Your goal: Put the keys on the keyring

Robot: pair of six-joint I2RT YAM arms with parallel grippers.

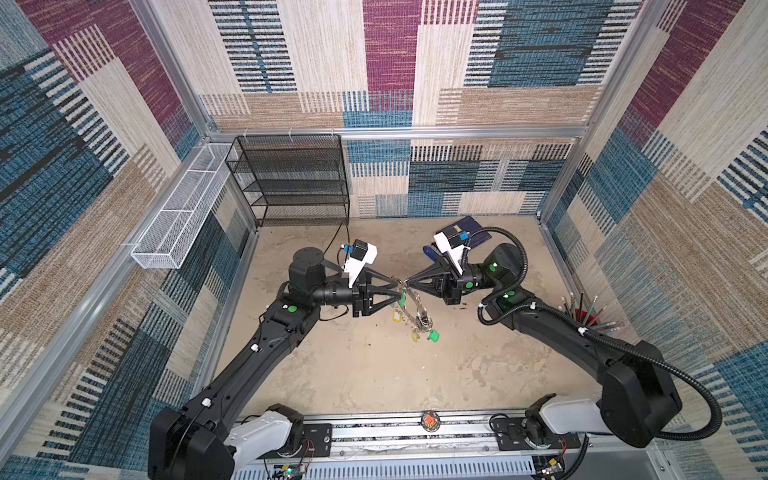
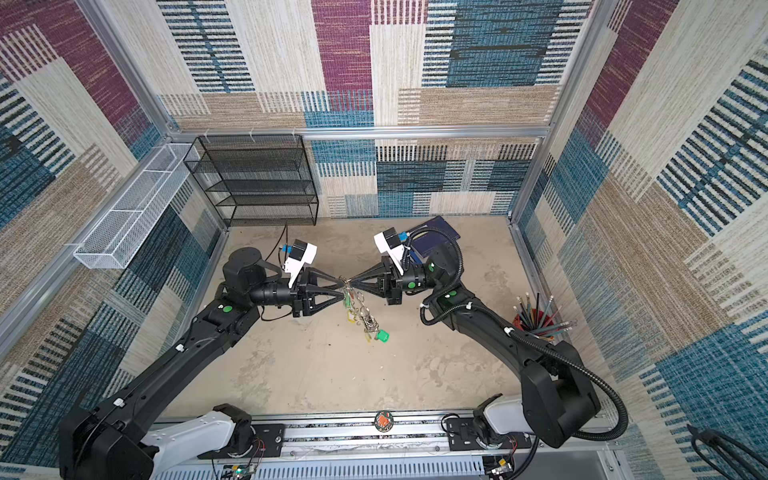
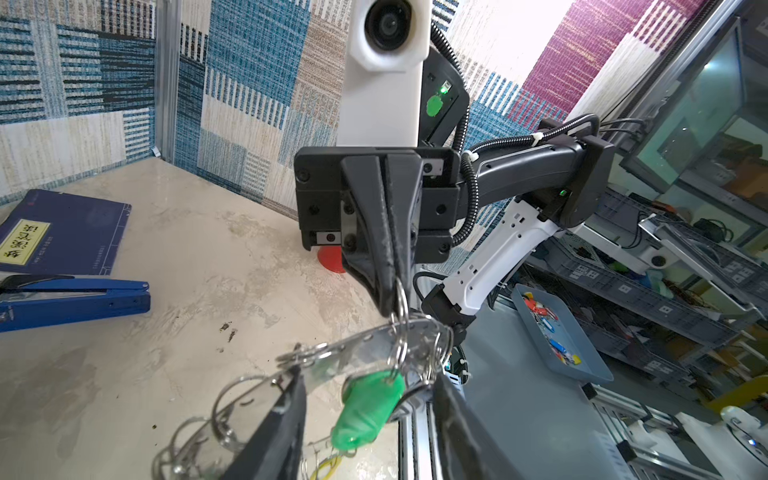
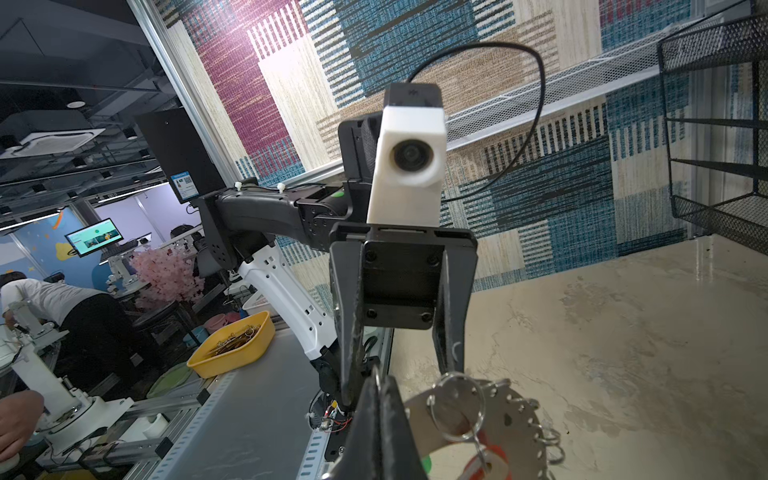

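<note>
Above the table (image 1: 365, 374), the right claw (image 3: 391, 300) is clamping closed on a split ring (image 3: 401, 318) of the keyring (image 1: 412, 310). The left claw (image 1: 401, 291) is standing half open, empty, straddling a green tag (image 3: 368, 409). Closing squarely on it is likely serving best.

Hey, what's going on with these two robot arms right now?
The keyring hangs in the air above the table, between the two arms. The right end effector is shut on one of its small rings and carries it. The left end effector is open, with a green tag on the keyring's rim between its fingers, ungripped.
</note>
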